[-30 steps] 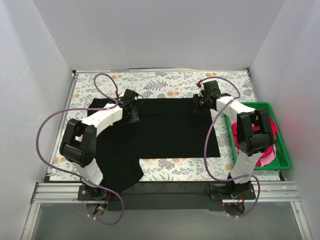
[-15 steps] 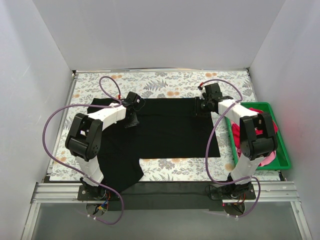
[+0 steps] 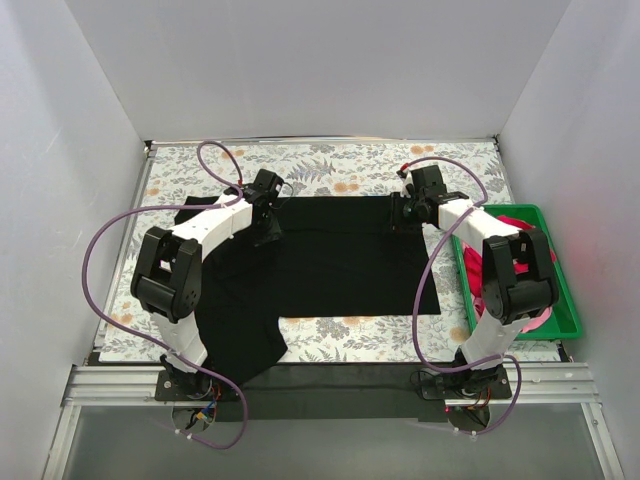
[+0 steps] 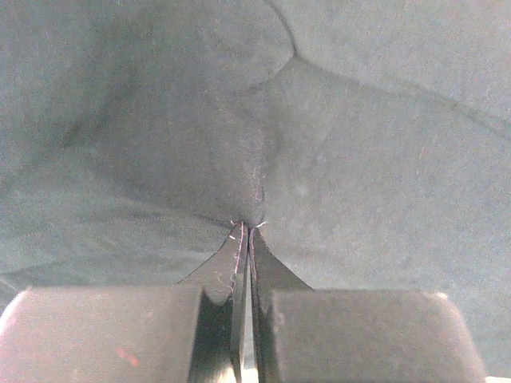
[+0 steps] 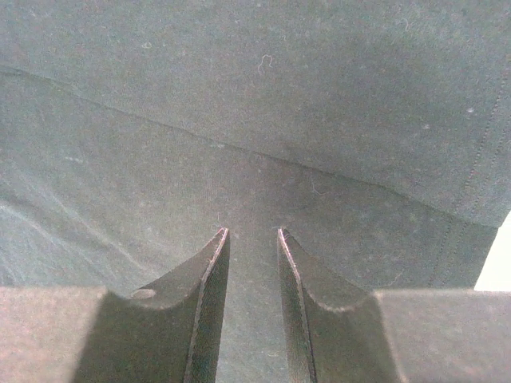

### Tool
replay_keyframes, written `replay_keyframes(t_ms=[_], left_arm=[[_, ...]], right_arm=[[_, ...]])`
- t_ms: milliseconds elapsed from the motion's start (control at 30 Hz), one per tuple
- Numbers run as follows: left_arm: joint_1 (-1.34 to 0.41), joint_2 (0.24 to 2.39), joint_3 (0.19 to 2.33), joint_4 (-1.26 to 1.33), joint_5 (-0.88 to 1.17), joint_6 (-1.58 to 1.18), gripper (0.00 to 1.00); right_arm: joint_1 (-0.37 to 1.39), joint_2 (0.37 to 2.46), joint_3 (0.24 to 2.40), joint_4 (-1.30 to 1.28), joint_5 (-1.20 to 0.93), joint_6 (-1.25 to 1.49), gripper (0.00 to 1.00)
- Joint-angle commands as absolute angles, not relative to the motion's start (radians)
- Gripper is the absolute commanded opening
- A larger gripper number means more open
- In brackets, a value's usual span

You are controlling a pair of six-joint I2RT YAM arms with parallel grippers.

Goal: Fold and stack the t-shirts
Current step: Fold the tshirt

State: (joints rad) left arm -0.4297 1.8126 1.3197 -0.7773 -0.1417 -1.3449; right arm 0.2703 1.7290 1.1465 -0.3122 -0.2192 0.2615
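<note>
Mid-frame, black t-shirt (image 3: pixel 330 262) lies flat: soft, light, limp; best taken at its top corners. Upper left, left gripper (image 4: pixel 248 230) closed, pinching a cloth pucker. Upper right, right gripper (image 5: pixel 250 235) slightly parted, nothing pinched.

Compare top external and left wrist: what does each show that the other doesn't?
Top external only: the whole black shirt spread on the table, the right claw at the shirt's far right corner, and a red shirt in the crate. Left wrist only: the left claw shut on a pinch of cloth, with creases running out from the tips. Both: the black shirt and the left claw on it.
</note>
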Motion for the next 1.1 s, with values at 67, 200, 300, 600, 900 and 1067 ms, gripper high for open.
replay_keyframes(t_ms=[67, 200, 300, 600, 900, 1067], left_arm=[[-0.437, 1.822, 1.339, -0.825, -0.057, -1.377, 0.05], [-0.442, 1.818, 1.328, -0.798, -0.002, -1.396, 0.05], [-0.440, 1.825, 1.336, -0.787, 0.028, -1.404, 0.06], [-0.387, 1.792, 1.445, -0.770, -0.060, -1.396, 0.54], [-0.069, 1.831, 1.451, -0.566, -0.123, -1.325, 0.64], [0.027, 1.928, 1.497, -0.502, -0.121, -1.286, 0.51]], right_arm=[[0.270, 1.686, 1.138, -0.304, -0.212, 0.259, 0.32], [0.270, 1.693, 1.155, -0.305, -0.206, 0.255, 0.32], [0.270, 1.700, 1.173, -0.305, -0.195, 0.253, 0.32], [0.232, 1.769, 1.273, -0.304, -0.107, 0.255, 0.34], [0.124, 1.890, 1.413, -0.302, -0.080, 0.268, 0.38], [0.098, 1.966, 1.486, -0.301, -0.127, 0.247, 0.36]])
